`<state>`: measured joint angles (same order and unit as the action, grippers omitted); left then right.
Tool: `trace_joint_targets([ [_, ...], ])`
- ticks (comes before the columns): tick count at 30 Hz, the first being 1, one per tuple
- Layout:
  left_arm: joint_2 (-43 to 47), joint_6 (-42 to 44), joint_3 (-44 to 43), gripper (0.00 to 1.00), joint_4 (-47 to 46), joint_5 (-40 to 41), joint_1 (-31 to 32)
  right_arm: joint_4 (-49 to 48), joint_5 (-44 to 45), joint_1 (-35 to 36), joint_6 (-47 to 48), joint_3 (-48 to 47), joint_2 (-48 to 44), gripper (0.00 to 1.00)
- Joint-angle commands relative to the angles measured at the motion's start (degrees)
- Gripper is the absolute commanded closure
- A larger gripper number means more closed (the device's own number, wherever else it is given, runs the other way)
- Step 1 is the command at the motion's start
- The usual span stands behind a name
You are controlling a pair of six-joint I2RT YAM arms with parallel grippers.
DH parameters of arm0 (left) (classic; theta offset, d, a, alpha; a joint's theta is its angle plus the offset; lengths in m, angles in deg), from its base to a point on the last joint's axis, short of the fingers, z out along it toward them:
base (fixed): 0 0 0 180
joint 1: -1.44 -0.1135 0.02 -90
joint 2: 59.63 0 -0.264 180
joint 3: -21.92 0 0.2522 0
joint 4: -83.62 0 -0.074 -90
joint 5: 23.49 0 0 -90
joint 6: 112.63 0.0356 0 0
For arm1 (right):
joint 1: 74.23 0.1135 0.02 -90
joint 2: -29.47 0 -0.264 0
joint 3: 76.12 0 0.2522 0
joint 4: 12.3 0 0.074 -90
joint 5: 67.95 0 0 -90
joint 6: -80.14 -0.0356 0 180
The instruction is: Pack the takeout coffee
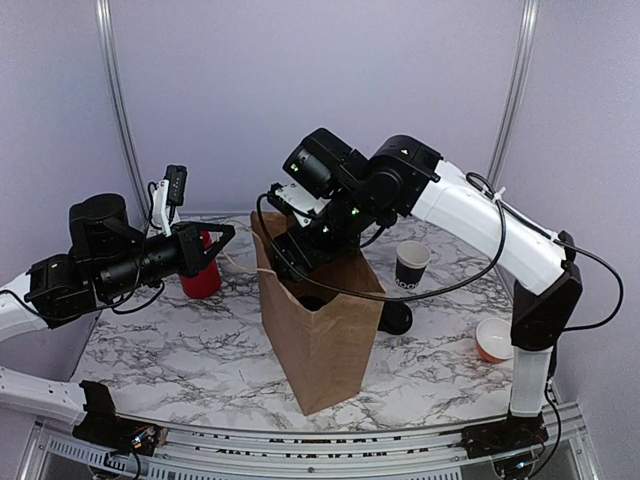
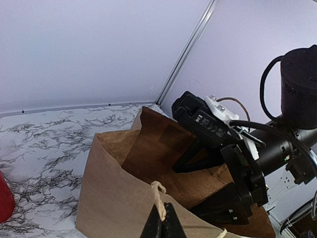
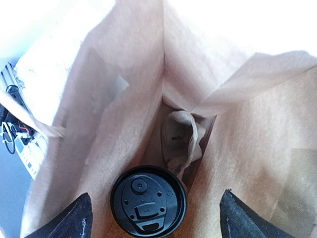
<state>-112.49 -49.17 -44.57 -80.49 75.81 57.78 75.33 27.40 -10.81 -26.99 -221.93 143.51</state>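
Fingers (image 2: 153, 227) of the left gripper (image 1: 226, 238), reaching in level from the left, are pinched shut on the twine handle (image 2: 157, 194) of the brown paper bag (image 1: 325, 335). The bag stands upright on the marbled desk (image 1: 170, 345), between pale lilac walls. The right gripper (image 1: 303, 278) points down into the bag's mouth, its fingers (image 3: 74, 220) spread wide and clear of the lidded takeout coffee (image 3: 148, 201), which stands on the bag's floor.

From high behind the near edge, the top camera overlooks the white marbled table (image 1: 180, 350). The left wrist camera closely faces the brown paper bag (image 2: 114, 208); the right looks straight down into it.
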Motion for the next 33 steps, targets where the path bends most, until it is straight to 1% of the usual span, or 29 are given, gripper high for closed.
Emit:
trace_joint_targets([
  [1, -0.7, -0.1, -2.4, 1.0, 1.9, 1.3, 0.2, -2.5, 1.0, 0.3, 1.9, -3.1, -0.1, 0.14],
  [5, -0.6, -0.2, -2.3, 1.0, 2.1, 1.5, 0.2, -4.3, 0.6, 0.2, 3.2, -4.8, -0.4, 0.14],
  [12, 0.1, -0.7, -1.9, 0.99, 2.4, 2.2, 0.2, -10.2, -0.4, -0.8, 4.4, -4.4, -2.3, 0.13],
  [19, 0.0, -0.9, -2.3, 0.99, 2.9, 2.1, 0.3, -19.0, -4.6, -3.4, 4.8, -0.5, -6.1, 0.13],
  [23, -0.1, -1.3, -2.2, 0.96, 2.8, 2.1, 0.2, -24.7, -7.3, -5.0, 4.1, 3.6, -9.2, 0.13],
  [28, 0.2, -1.4, -2.5, 0.9, 2.9, 2.7, 0.2, -34.6, -13.5, -5.8, 3.3, 8.3, -12.1, 0.13],
  [33, 0.9, -1.6, -2.9, 0.76, 2.9, 2.9, 0.2, -43.9, -17.8, -5.9, 2.9, 11.1, -13.9, 0.13],
])
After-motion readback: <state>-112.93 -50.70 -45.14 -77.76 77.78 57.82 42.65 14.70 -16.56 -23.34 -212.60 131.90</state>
